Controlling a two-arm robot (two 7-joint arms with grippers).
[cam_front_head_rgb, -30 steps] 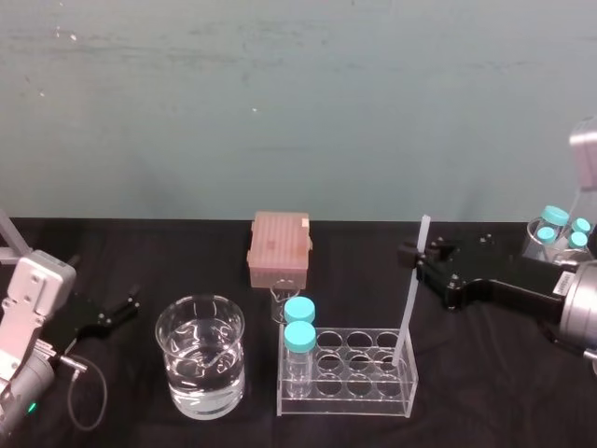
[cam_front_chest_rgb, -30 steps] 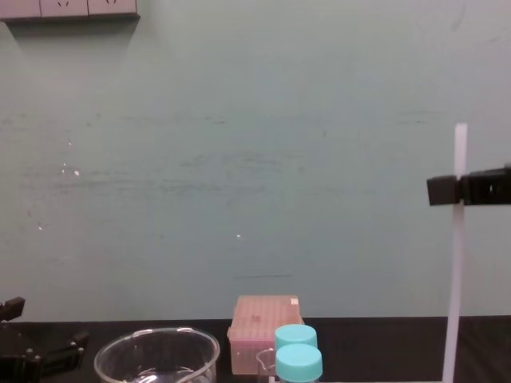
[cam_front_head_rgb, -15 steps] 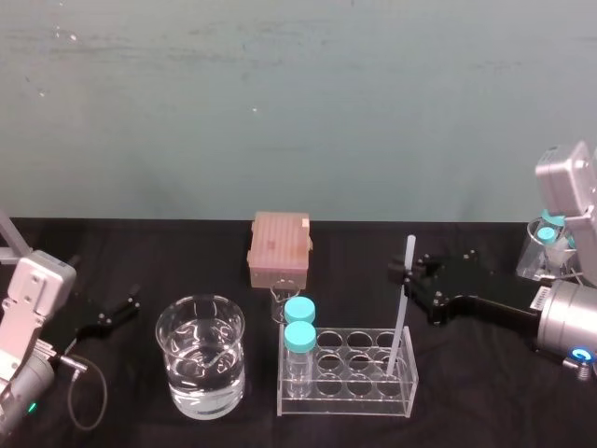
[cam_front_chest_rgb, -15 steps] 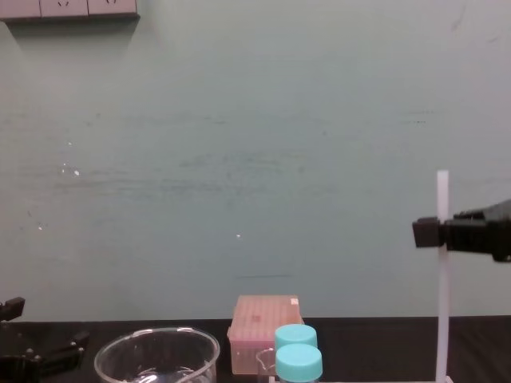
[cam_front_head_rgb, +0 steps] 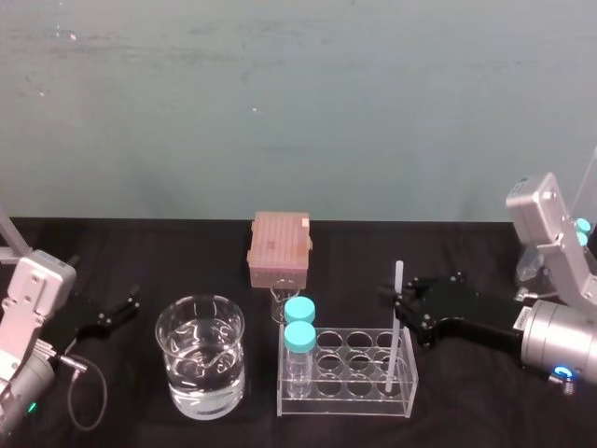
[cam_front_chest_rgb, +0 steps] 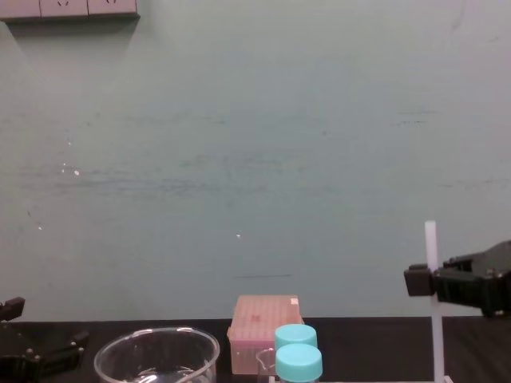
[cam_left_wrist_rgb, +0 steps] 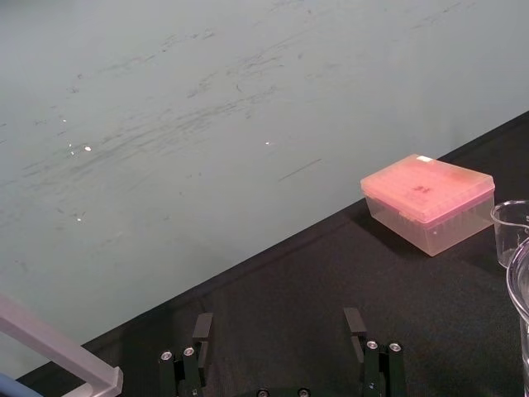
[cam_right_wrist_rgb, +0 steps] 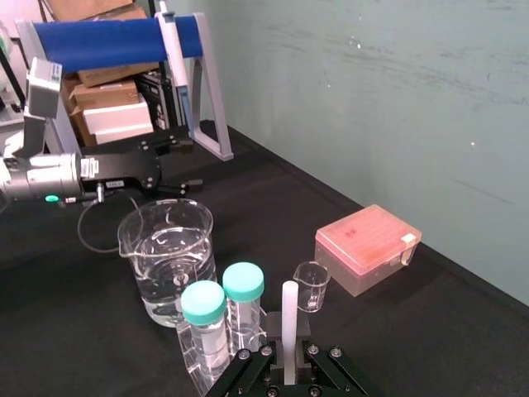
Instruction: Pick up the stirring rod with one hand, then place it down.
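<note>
My right pincer point(cam_front_head_rgb: 399, 301) is clamped on the stirring rod point(cam_front_head_rgb: 393, 350), upright, its lower end inside the clear rack point(cam_front_head_rgb: 350, 403) at the right end; left pincer point(cam_front_head_rgb: 129, 306) gapes wide, parked far left

Chest view: stirring rod point(cam_front_chest_rgb: 436, 339) lower end and beaker point(cam_front_chest_rgb: 156, 355) base cut off by bottom edge; right pincer point(cam_front_chest_rgb: 421, 282) cut off at right edge. Head view: rod tip contact with rack point(cam_front_head_rgb: 347, 378) floor cannot be determined.
</note>
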